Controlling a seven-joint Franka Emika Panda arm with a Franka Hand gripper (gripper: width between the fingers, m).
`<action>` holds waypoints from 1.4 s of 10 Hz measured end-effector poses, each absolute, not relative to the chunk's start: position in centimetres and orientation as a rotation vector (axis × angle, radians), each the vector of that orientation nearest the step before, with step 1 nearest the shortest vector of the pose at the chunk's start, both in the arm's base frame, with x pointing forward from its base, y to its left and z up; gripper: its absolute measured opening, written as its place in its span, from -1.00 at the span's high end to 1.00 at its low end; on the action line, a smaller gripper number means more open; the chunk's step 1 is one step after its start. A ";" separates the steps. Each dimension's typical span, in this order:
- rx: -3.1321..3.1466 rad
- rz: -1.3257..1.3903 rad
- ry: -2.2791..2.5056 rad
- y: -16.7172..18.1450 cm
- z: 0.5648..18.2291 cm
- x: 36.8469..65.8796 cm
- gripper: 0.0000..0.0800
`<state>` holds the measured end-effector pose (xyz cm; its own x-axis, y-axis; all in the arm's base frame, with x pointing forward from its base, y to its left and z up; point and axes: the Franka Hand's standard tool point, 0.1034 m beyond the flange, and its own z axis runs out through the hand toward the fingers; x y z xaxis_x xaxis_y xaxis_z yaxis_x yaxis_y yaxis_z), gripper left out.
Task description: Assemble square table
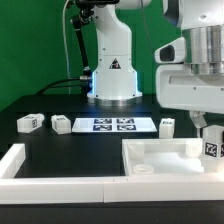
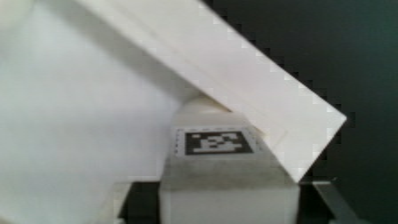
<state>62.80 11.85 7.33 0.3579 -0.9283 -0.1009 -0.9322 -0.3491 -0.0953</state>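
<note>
The white square tabletop (image 1: 165,160) lies at the front on the exterior view's right, rim up. My gripper (image 1: 208,128) is shut on a white block leg (image 1: 211,143) with a black-and-white tag, held at the tabletop's right side. In the wrist view the held leg (image 2: 217,150) sits between my dark fingers (image 2: 146,200), just over the tabletop's raised rim (image 2: 267,85) and white inner floor (image 2: 71,110). My gripper (image 2: 222,205) closes on the leg's sides. Three loose tagged legs lie on the black table: one (image 1: 30,122), a second (image 1: 61,124) and a third (image 1: 167,125).
The marker board (image 1: 112,124) lies flat at mid-table in front of the arm's white base (image 1: 113,70). A long low white wall bar (image 1: 25,165) runs along the front on the exterior view's left.
</note>
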 end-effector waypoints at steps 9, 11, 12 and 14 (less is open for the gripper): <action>-1.663 0.183 2.465 11.9 7.4 63.0 0.26; -1.627 0.181 2.491 11.7 7.4 63.0 0.26; -1.635 0.180 2.486 11.7 7.4 63.0 -0.16; -1.657 0.174 2.463 11.7 7.7 63.1 -0.51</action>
